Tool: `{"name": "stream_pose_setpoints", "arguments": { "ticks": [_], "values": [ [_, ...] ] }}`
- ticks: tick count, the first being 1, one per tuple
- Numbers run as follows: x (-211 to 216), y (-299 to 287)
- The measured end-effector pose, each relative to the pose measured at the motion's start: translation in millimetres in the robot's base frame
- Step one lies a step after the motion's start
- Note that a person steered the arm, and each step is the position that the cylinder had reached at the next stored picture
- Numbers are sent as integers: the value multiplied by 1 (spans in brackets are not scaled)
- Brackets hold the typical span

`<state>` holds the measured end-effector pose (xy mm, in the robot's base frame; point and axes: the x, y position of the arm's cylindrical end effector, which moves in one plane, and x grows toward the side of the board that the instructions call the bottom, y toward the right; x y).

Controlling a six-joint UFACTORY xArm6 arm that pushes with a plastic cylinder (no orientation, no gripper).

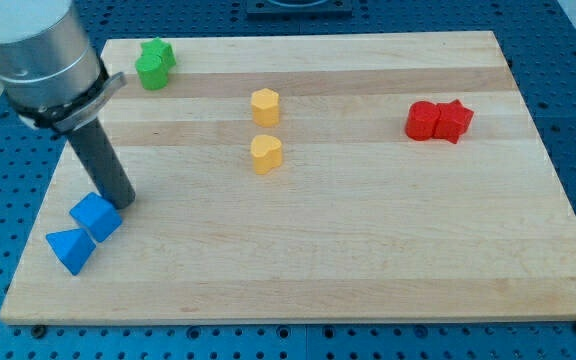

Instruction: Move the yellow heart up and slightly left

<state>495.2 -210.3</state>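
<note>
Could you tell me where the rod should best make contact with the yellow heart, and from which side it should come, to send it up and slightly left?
Press on the yellow heart's lower edge, slightly towards the view's right, coming from below. My tip is far off at the view's left beside the blue cube. The yellow hexagon sits just above the heart, so aiming leftward probably helps avoid it.

Wooden board carries yellow, red, green, blue blocks

The arm is cut off by the view's top-left corner.
</note>
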Motion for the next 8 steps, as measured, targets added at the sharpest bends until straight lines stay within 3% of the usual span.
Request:
{"name": "stream_pose_setpoints", "arguments": {
  "ticks": [2,4,6,8],
  "values": [
    [12,0],
    [-23,66],
    [-37,81],
    [24,81]
  ]
}}
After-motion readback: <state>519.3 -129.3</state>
